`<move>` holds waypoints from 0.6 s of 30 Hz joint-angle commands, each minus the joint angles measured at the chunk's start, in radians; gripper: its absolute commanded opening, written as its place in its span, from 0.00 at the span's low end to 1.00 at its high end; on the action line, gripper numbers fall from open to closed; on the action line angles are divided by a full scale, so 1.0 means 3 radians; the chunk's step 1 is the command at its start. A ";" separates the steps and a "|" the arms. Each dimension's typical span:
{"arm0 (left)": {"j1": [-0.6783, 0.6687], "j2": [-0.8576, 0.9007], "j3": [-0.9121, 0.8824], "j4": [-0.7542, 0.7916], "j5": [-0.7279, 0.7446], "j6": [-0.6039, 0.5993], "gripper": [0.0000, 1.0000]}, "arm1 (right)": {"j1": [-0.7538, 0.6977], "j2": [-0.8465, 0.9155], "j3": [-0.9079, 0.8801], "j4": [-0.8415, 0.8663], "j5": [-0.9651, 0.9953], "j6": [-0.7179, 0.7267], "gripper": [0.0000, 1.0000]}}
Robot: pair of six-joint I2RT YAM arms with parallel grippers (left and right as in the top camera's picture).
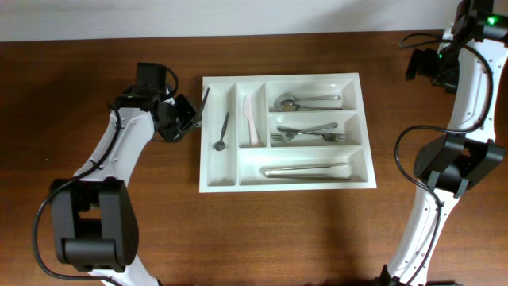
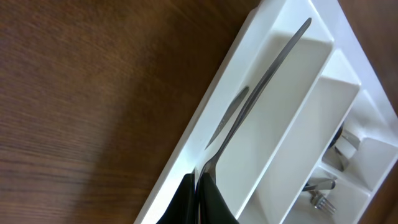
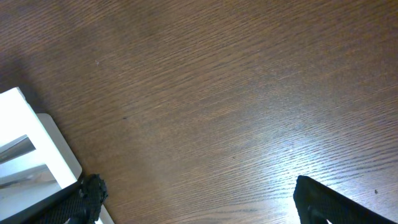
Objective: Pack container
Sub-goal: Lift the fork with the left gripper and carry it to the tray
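The white five-compartment container, part-filled with cutlery, lies at frame centre on the counter, the left claw at its left rim clamped on a slim metal utensil, the right claw spread wide at upper right.

Left hand with utensil blocks container left wall; table in front passable.

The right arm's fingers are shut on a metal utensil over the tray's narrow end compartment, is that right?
No, the left arm's fingers are shut on that metal utensil over the tray's narrow end compartment; the left wrist view shows it.
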 commanded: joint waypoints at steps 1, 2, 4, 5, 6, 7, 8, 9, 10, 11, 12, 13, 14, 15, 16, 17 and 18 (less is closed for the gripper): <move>-0.0131 -0.0067 0.0032 -0.0064 -0.0120 -0.0116 0.02 | 0.0013 -0.0062 0.0050 -0.0004 -0.0020 -0.0025 0.99; -0.0161 -0.0067 0.0032 -0.0081 -0.0126 -0.0135 0.02 | 0.0013 -0.0062 0.0050 -0.0004 -0.0020 -0.0025 0.99; -0.0231 -0.0067 0.0032 -0.0089 -0.0126 -0.0144 0.02 | 0.0013 -0.0062 0.0050 -0.0004 -0.0020 -0.0025 0.99; -0.0262 -0.0067 0.0032 -0.0089 -0.0127 -0.0145 0.02 | 0.0013 -0.0062 0.0050 -0.0004 -0.0020 -0.0025 0.99; -0.0306 -0.0067 0.0032 -0.0088 -0.0128 -0.0146 0.02 | 0.0013 -0.0062 0.0050 -0.0004 -0.0020 -0.0025 0.99; -0.0328 -0.0067 0.0032 -0.0089 -0.0132 -0.0153 0.02 | 0.0013 -0.0062 0.0050 -0.0004 -0.0020 -0.0025 0.99; -0.0355 -0.0067 0.0032 -0.0090 -0.0155 -0.0163 0.02 | 0.0013 -0.0062 0.0050 -0.0004 -0.0020 -0.0025 0.99; -0.0388 -0.0067 0.0032 -0.0090 -0.0182 -0.0172 0.02 | 0.0013 -0.0062 0.0050 -0.0004 -0.0020 -0.0025 0.99; -0.0409 -0.0067 0.0032 -0.0090 -0.0202 -0.0195 0.02 | 0.0013 -0.0062 0.0050 -0.0004 -0.0020 -0.0025 0.99; -0.0427 -0.0067 0.0032 -0.0093 -0.0224 -0.0219 0.02 | 0.0013 -0.0062 0.0050 -0.0004 -0.0020 -0.0025 0.99; -0.0440 -0.0067 0.0032 -0.0092 -0.0251 -0.0231 0.02 | 0.0013 -0.0062 0.0050 -0.0004 -0.0020 -0.0025 0.99; -0.0444 -0.0067 0.0032 -0.0090 -0.0261 -0.0231 0.02 | 0.0013 -0.0062 0.0050 -0.0004 -0.0020 -0.0025 0.99; -0.0444 -0.0067 0.0032 -0.0092 -0.0263 -0.0230 0.02 | 0.0013 -0.0062 0.0050 -0.0004 -0.0020 -0.0025 0.99; -0.0443 -0.0067 0.0032 -0.0098 -0.0264 -0.0230 0.02 | 0.0013 -0.0062 0.0050 -0.0004 -0.0020 -0.0025 0.99; -0.0443 -0.0067 0.0032 -0.0099 -0.0264 -0.0230 0.02 | 0.0013 -0.0062 0.0050 -0.0004 -0.0020 -0.0025 0.99; -0.0440 -0.0067 0.0032 -0.0098 -0.0264 -0.0230 0.02 | 0.0013 -0.0062 0.0050 -0.0004 -0.0020 -0.0025 0.99; -0.0440 -0.0067 0.0032 -0.0098 -0.0264 -0.0229 0.02 | 0.0013 -0.0062 0.0050 -0.0004 -0.0020 -0.0025 0.99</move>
